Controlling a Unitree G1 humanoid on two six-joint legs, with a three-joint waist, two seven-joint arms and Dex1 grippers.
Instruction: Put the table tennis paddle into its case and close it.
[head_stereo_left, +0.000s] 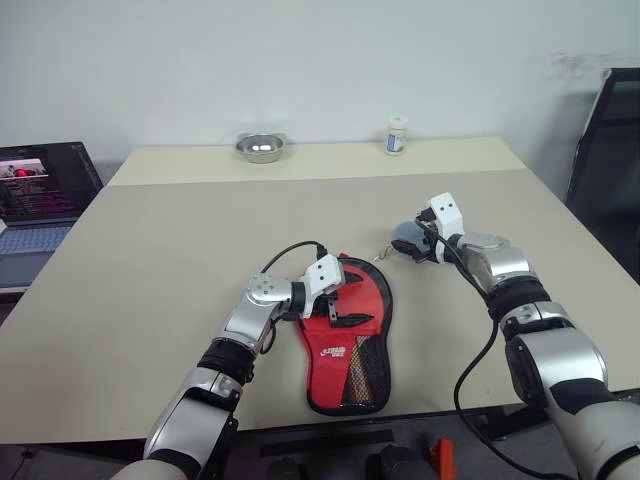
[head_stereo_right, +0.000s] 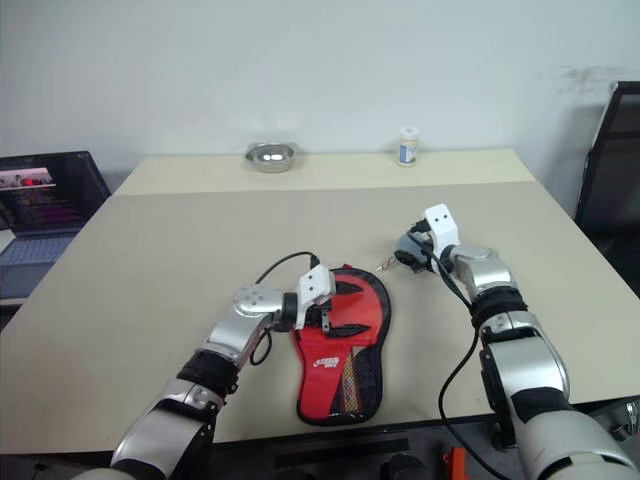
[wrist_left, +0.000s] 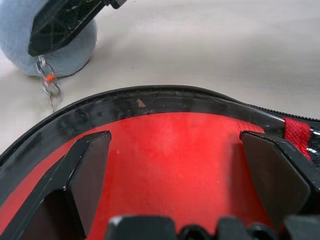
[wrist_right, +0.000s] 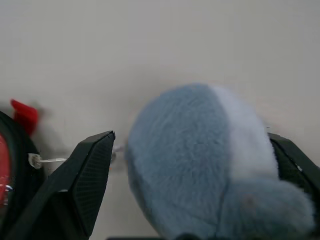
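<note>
The case lies flat near the table's front edge, red face with white logo and black mesh pocket up, its round end pointing away from me. My left gripper hovers open just over that round end; in the left wrist view both fingers spread above the red fabric and black rim. Further right, my right gripper stands open around a small grey-blue plush lump, one finger a little clear of it. The table tennis paddle is out of view.
A short chain hangs from the plush toward the case. At the beige table's far edge stand a metal bowl and a small white bottle. An open laptop sits off the left side, a black frame on the right.
</note>
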